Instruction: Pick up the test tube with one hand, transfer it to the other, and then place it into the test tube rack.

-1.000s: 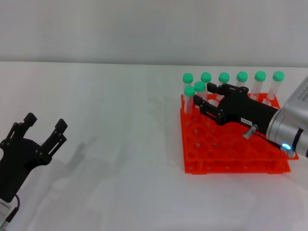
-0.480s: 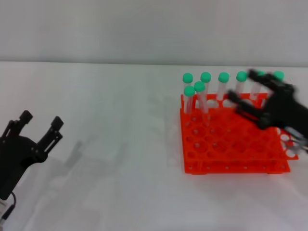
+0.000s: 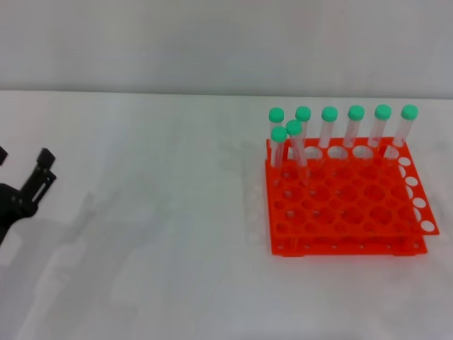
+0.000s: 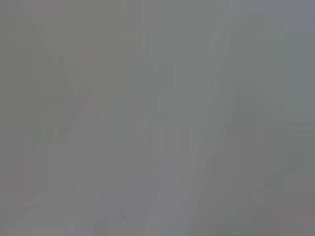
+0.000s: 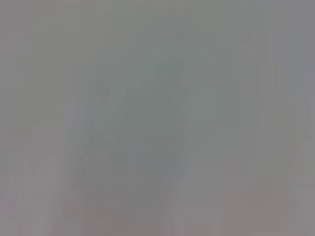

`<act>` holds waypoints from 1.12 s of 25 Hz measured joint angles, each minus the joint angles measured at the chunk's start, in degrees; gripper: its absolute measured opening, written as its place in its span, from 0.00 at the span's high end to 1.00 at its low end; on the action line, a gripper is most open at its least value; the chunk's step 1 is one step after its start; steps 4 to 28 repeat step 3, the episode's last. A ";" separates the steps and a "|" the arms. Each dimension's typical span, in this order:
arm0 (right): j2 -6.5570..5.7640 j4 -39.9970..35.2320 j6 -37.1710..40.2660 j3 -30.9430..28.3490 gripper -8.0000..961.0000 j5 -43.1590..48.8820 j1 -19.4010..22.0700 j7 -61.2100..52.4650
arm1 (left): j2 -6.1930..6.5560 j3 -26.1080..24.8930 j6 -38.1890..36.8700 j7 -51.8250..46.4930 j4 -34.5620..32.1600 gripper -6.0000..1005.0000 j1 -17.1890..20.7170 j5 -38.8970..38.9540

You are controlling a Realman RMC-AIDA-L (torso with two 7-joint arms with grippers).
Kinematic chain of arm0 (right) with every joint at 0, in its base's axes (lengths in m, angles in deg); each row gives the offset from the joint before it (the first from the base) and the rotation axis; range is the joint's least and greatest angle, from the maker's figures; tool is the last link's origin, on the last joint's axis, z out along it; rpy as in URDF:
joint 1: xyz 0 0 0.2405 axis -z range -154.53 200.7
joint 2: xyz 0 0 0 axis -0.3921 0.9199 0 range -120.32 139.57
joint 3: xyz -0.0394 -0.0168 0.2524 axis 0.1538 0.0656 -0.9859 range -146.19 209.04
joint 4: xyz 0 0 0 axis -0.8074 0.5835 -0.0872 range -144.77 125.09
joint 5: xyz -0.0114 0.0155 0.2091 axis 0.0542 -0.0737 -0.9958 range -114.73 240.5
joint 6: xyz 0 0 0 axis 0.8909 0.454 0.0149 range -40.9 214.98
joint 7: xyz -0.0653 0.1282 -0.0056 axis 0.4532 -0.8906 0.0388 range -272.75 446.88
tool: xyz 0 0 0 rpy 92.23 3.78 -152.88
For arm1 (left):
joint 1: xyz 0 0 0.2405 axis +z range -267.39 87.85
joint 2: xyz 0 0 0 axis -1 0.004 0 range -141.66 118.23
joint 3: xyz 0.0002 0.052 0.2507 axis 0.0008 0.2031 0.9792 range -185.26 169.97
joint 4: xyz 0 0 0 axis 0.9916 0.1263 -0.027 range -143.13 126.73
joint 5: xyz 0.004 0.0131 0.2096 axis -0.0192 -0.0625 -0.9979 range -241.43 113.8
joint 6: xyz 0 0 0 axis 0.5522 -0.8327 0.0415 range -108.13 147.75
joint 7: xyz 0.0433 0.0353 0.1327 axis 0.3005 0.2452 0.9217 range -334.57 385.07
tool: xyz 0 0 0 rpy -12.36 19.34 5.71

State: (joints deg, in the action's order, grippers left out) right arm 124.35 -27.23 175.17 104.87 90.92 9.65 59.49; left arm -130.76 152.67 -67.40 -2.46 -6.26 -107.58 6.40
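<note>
Both wrist views are blurred grey (nothing legible); the left end effector (image 3: 21, 195) is edge-cropped.

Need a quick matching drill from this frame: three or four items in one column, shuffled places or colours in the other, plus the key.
Items:
1. test tube rack
2. tube caps
3. left gripper
4. table

Descriptions:
A. green
B. black, at the head view's left edge
C. white
D. orange-red, on the right side of the table

Pairs: 1-D, 2-A, 3-B, 4-C

The right gripper is out of view.
</note>
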 joint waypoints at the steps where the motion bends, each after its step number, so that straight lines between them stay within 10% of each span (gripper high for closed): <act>1: -0.05 0.67 0.25 -1.31 0.25 0.00 0.17 0.27 | 0.00 -0.69 -0.02 0.00 -0.02 0.15 -0.24 0.03; 28: -0.11 2.20 0.46 -4.60 0.25 0.00 0.49 0.68 | 0.01 -2.28 0.06 -0.06 -0.10 0.15 -0.80 0.23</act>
